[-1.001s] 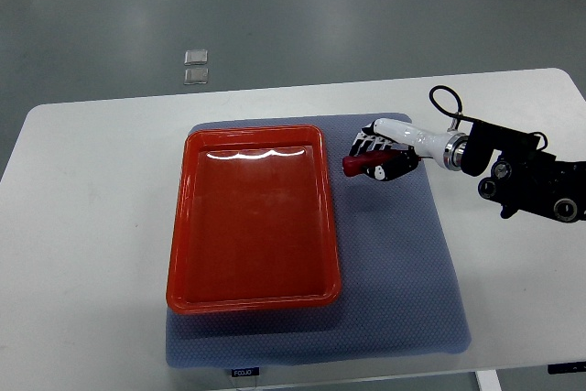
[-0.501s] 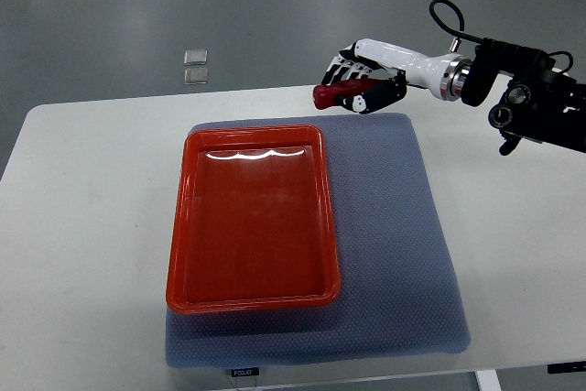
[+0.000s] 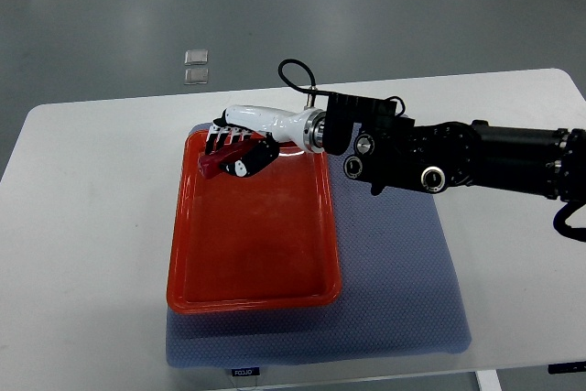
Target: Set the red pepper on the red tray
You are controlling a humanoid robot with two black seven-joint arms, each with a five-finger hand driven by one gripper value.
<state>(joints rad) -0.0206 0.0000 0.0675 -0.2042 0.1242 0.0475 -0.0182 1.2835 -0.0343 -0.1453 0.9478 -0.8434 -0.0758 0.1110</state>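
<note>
**benchnoob:** One arm working here, the right one, reaching in from the right edge all the way across the blue mat. The right hand has its fingers curled around the red pepper, which pokes out leftward from the grip. It sits over the far left corner of the red tray, and from straight overhead I can't tell whether it's touching the tray floor or held above it. Left arm isn't visible at all. What could go sideways?

**trayguy:** Couple of things, just my guess. The pepper is right by the far rim and the left wall. If the hand lets go there and the pepper is up in the air, it could land on the lip, tip and roll out onto the white table.

**benchnoob:** And the grip itself?

**trayguy:** Only one end looks held, the rest sticks out free. A smooth, rounded pepper can pivot or slide as the fingers loosen, so it may drop crooked. Also the tray just rests on the mat, so a knuckle bumping the rim could shove it. I'd want it lower and more toward the middle before letting go.
</note>
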